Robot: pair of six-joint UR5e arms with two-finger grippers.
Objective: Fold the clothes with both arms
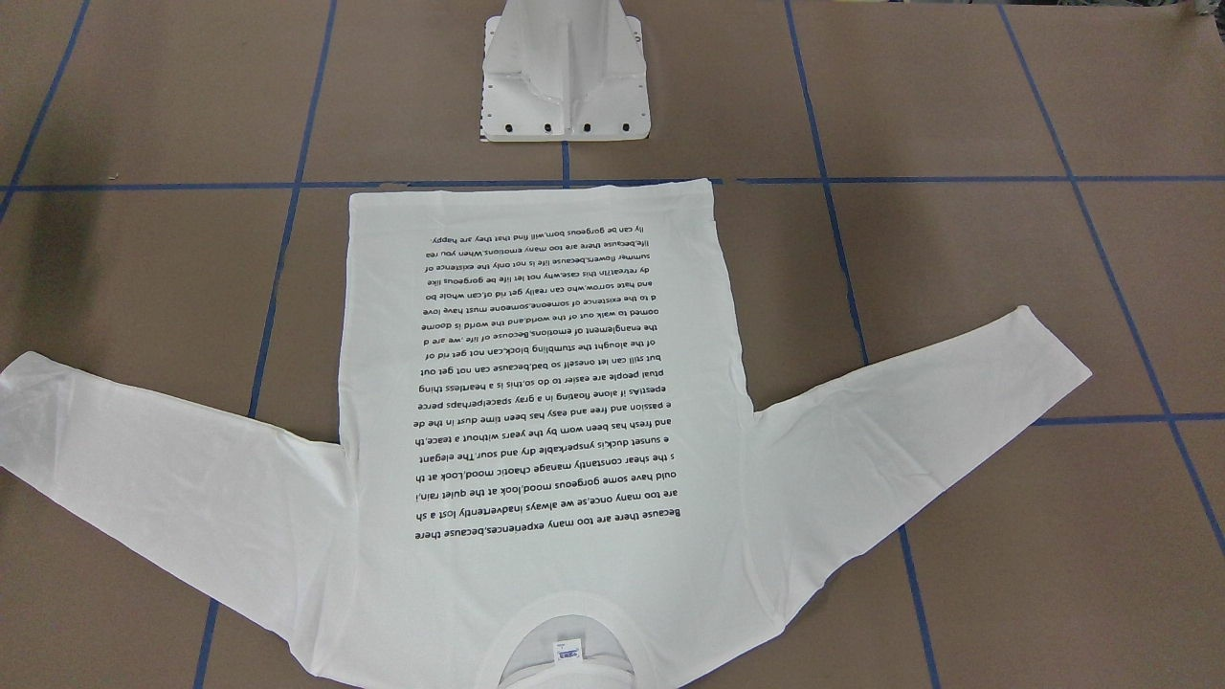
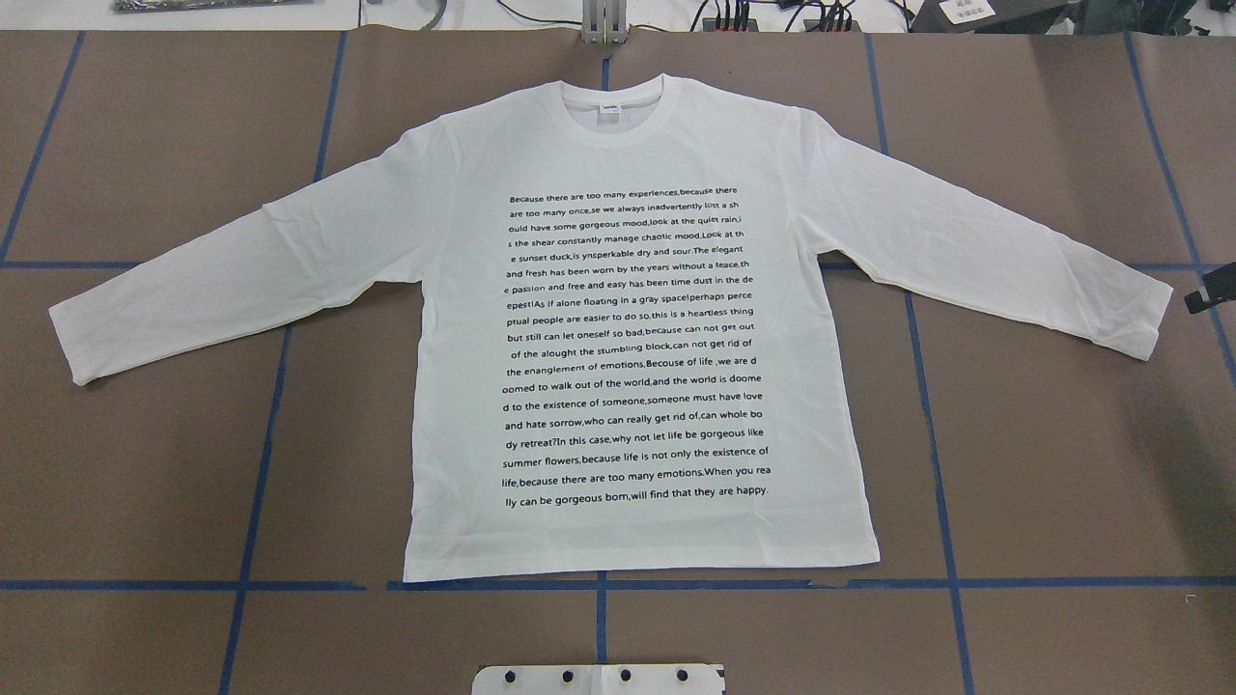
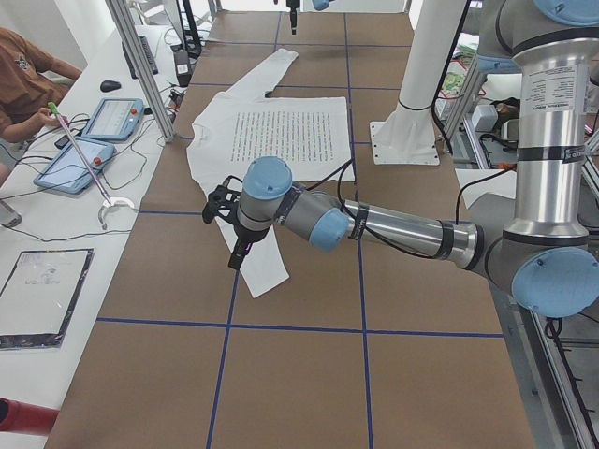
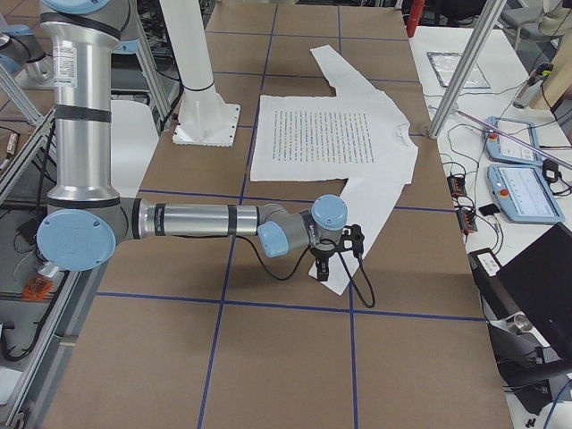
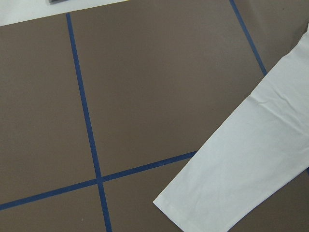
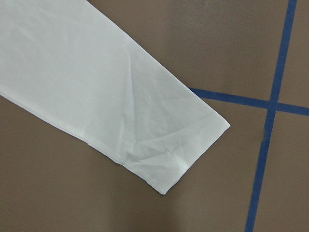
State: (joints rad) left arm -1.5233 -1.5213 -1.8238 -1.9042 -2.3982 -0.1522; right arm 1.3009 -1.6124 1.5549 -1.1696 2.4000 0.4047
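The white long-sleeved shirt (image 2: 628, 338) lies flat on the table, black text side up, collar (image 2: 610, 111) far from the robot and both sleeves spread out. My left gripper (image 3: 236, 241) hovers over the left sleeve's cuff (image 5: 193, 208); I cannot tell whether it is open or shut. My right gripper (image 4: 325, 264) hangs over the right sleeve's cuff (image 6: 169, 164). In the overhead view only a small black part of the right gripper (image 2: 1207, 294) shows at the right edge, so I cannot tell its state either. Neither wrist view shows any fingers.
The white pedestal base (image 1: 565, 77) stands at the shirt's hem side. Blue tape lines (image 2: 261, 415) cross the brown table top. Along the far edge runs a desk with tablets (image 3: 94, 140) and cables, and a person (image 3: 23, 75) sits there.
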